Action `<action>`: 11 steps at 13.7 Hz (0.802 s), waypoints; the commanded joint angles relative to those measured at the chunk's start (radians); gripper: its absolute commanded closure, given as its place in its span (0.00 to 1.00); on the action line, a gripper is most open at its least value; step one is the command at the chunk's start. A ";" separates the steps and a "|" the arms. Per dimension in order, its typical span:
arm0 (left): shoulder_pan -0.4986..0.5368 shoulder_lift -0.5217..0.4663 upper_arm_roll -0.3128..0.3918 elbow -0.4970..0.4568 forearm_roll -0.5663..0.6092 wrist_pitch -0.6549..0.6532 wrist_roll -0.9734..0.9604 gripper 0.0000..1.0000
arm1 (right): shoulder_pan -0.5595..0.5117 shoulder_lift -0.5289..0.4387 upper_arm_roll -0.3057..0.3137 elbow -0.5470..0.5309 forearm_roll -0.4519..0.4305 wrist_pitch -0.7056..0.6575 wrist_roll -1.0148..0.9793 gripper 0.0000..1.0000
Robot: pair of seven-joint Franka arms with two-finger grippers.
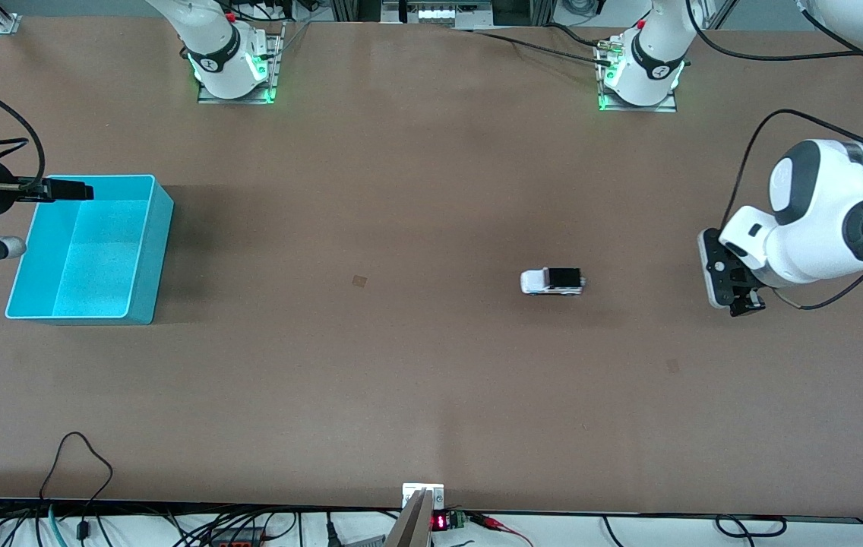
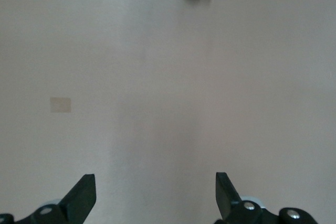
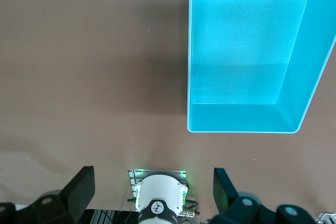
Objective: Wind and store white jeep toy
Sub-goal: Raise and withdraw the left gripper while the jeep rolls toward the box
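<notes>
Nearest the front camera we see only bare brown table [image 1: 416, 395], with a small darker patch [image 1: 672, 365] on it toward the left arm's end. Farther up the table sits the white jeep toy [image 1: 552, 281], standing on its wheels with its black roof up, alone on the surface and touching nothing; it lies toward the left arm's end and well apart from the bin. A second small patch [image 1: 359, 281] marks the table near its middle, about as far from the front camera as the jeep. The left gripper [image 1: 739, 300] hangs over the table at the left arm's end, beside the jeep but clearly apart from it; in the left wrist view its two dark fingers [image 2: 81, 198] stand spread wide with only table between them, pinching nothing, and the jeep shows small at the edge of that picture. The turquoise bin [image 1: 144, 251] rests at the right arm's end, with nothing in it that we can see. The right gripper [image 1: 67, 190] hovers over the bin's rim, pointing mostly down, tilted a little; in the right wrist view its fingers [image 3: 79, 192] are likewise spread and hold nothing. The left arm is moving; the right arm waits. Farthest away stand the two arm bases with green lights.
</notes>
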 commanded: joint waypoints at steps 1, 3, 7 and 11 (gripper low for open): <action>-0.011 0.004 0.005 0.030 -0.012 -0.015 -0.209 0.00 | 0.002 -0.006 0.002 0.001 0.014 -0.014 0.004 0.00; -0.013 0.004 0.005 0.065 -0.012 -0.016 -0.385 0.00 | 0.000 -0.006 0.002 0.001 0.016 -0.014 0.004 0.00; -0.013 0.001 0.016 0.070 -0.092 -0.016 -0.668 0.00 | -0.001 -0.006 0.002 -0.006 0.014 -0.014 0.005 0.00; -0.039 -0.041 0.019 0.070 -0.092 -0.018 -0.951 0.00 | -0.001 -0.006 0.002 -0.012 0.016 -0.011 0.005 0.00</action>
